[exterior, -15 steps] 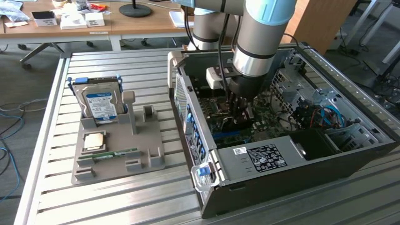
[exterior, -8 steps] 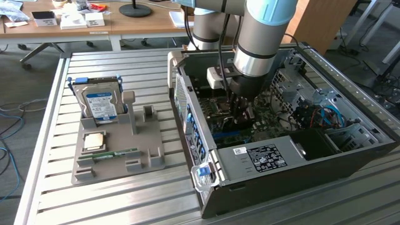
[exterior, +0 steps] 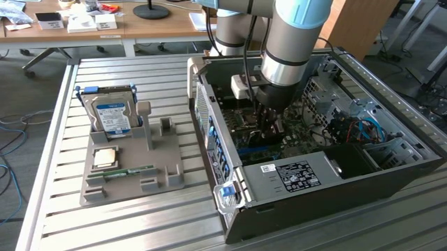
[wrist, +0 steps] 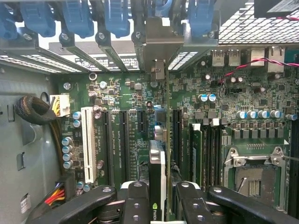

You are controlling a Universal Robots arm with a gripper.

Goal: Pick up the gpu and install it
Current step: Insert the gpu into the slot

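Note:
Inside the open computer case (exterior: 317, 175), the arm reaches down and my gripper (exterior: 269, 125) hangs just over the green motherboard (wrist: 117, 93). In the wrist view the gpu (wrist: 157, 158) shows edge-on, standing upright between the black expansion slots (wrist: 124, 140). Its silver end bracket (wrist: 159, 42) reaches the case's rear wall among the blue slot clips (wrist: 74, 18). My gripper (wrist: 157, 189) is shut on the card, with a black finger (wrist: 135, 198) on each side of it. Whether the card's lower edge sits in a slot is hidden.
A white slot (wrist: 88, 140) and a cable bundle (wrist: 35, 112) lie to one side of the card; memory sticks (wrist: 210, 149) and the processor socket (wrist: 254, 168) lie to the other. On the exterior view's left, a grey holder (exterior: 133, 180) carries a hard drive (exterior: 112, 115).

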